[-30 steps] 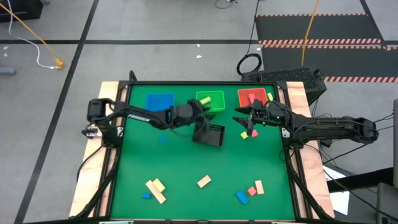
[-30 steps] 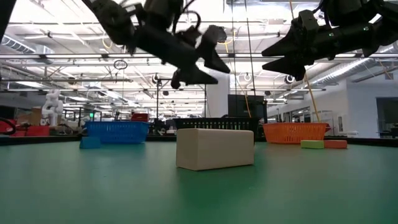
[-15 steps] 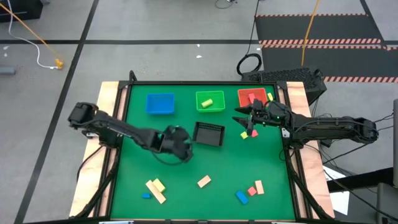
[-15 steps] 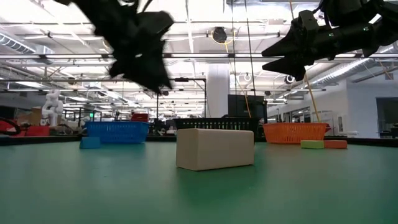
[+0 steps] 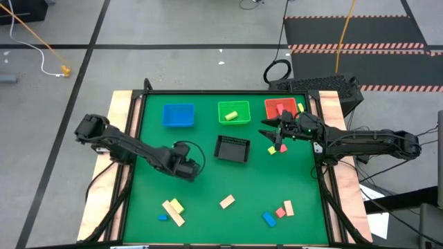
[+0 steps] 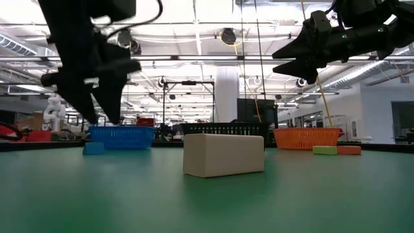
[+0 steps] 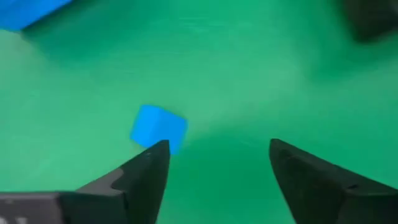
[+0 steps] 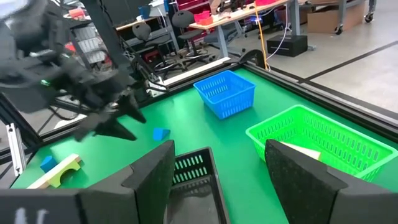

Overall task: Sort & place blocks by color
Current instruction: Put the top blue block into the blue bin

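My left gripper (image 5: 184,164) (image 7: 217,146) hangs open over the table's left middle, fingers pointing down (image 6: 100,116). A small blue block (image 7: 158,127) (image 8: 160,133) lies flat on the mat just ahead of one finger, untouched. My right gripper (image 5: 264,131) (image 8: 217,146) (image 6: 277,61) waits open in the air near the red tray (image 5: 279,108). Two small blocks, yellow-green and red (image 5: 277,148), lie under it. A tan block (image 6: 223,154) (image 5: 227,201) rests on its long side near the near edge.
Blue tray (image 5: 178,114), green tray (image 5: 234,111) with a yellow-green block in it, and the red tray line the far edge. A black mesh tray (image 5: 232,148) sits mid-table. More blocks lie near the near edge: tan and blue (image 5: 172,211), blue, red and tan (image 5: 278,212).
My left gripper has swung from beside the green tray and black mesh tray toward the table's left and near side, come down, and turned its fingers downward over the blue block. My right arm has kept still.
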Motion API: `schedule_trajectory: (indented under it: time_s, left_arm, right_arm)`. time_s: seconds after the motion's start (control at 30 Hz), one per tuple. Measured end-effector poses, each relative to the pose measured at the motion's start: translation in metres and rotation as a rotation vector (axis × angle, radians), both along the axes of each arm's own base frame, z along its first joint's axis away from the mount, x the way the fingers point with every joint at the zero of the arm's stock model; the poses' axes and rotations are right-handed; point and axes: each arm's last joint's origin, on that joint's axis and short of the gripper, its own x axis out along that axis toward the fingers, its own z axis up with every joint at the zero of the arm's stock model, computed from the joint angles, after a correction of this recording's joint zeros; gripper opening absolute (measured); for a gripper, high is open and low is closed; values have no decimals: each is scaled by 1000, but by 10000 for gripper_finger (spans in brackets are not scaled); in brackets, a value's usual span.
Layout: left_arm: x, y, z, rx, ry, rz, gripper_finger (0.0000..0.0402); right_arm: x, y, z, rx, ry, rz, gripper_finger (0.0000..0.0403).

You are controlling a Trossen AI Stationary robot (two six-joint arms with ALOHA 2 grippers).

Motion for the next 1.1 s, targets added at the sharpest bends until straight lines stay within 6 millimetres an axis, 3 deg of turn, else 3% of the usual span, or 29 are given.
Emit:
schedule_trajectory:
  time_s: [0.13,0.3,0.5,0.77,1.1]
  left_arm:
    - [-6,16,-17,9,14,58,318]
    - [-10,29,-34,-18,-37,139,302]
    - [-17,35,-47,-45,-79,240,256]
    - [-21,35,-51,-22,-45,175,192]
    - [-18,35,-50,-17,-65,148,51]
  right_arm:
    - [0,0,0,0,0,0,240]
    - [0,0,0,0,0,0,240]
    - [0,0,0,0,0,0,240]
    - [0,0,0,0,0,0,240]
    - [0,0,0,0,1,0,240]
